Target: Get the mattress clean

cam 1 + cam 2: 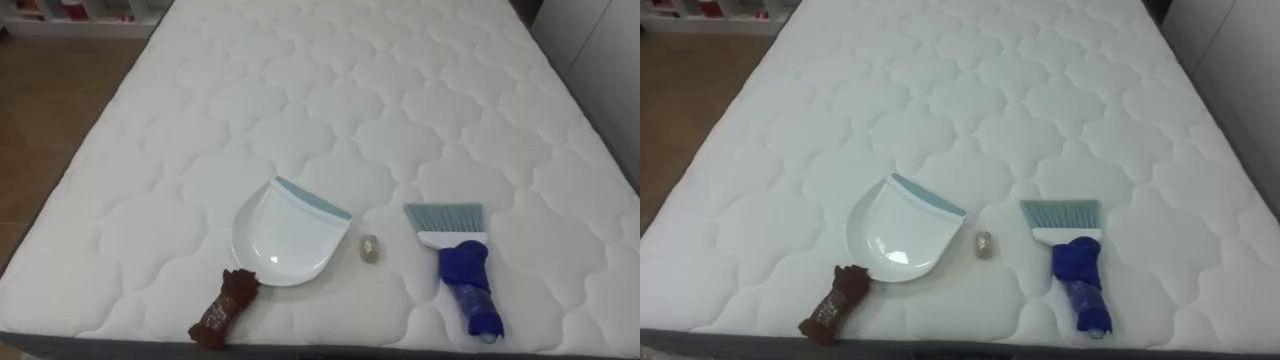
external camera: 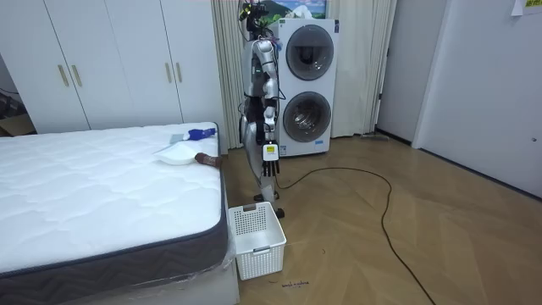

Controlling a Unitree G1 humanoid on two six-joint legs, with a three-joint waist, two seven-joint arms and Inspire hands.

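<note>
The left hand (image 2: 268,165) hangs at the robot's side, fingers loose and straight, holding nothing, as the robot stands at the edge of the bed (image 2: 102,195). Forward of that hand, near the mattress edge, lies a dustpan (image 1: 285,235), its brown handle (image 1: 224,308) angled back toward the robot's left side. A small crumpled scrap (image 1: 369,248) sits just right of the pan. Further right lies a brush (image 1: 447,219), its blue handle (image 1: 470,295) pointing back at the robot, so it is probably the right arm's pick.
</note>
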